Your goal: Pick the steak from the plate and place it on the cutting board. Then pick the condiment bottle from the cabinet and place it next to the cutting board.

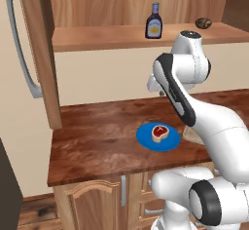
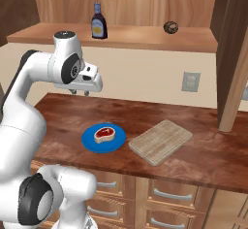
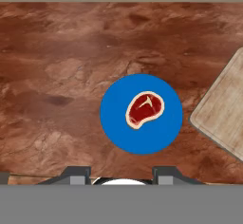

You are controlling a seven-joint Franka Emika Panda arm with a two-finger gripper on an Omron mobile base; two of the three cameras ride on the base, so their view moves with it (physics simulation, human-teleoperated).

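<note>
Your gripper (image 2: 81, 92) hangs high above the tabletop (image 1: 97, 141), well apart from the steak (image 2: 105, 134), and grips nothing.

In the hand view you see the two dark fingertips (image 3: 76, 174) at the bottom edge with a gap between them, so the jaws stand partly open and empty. The steak (image 3: 144, 109) lies near the middle of the blue plate (image 3: 114, 128), centre of that frame, and the corner of the cutting board (image 3: 223, 114) sits just beside the plate at the right edge, not touching it. In the right base view the plate (image 2: 92, 143) is left of centre and the cutting board (image 2: 161, 141) just right of it. The condiment bottle (image 2: 99, 23) stands upright on the cabinet (image 2: 145, 0) shelf ledge, top of the frame, with a brown round lump (image 2: 170, 27) further right along the same ledge.
</note>
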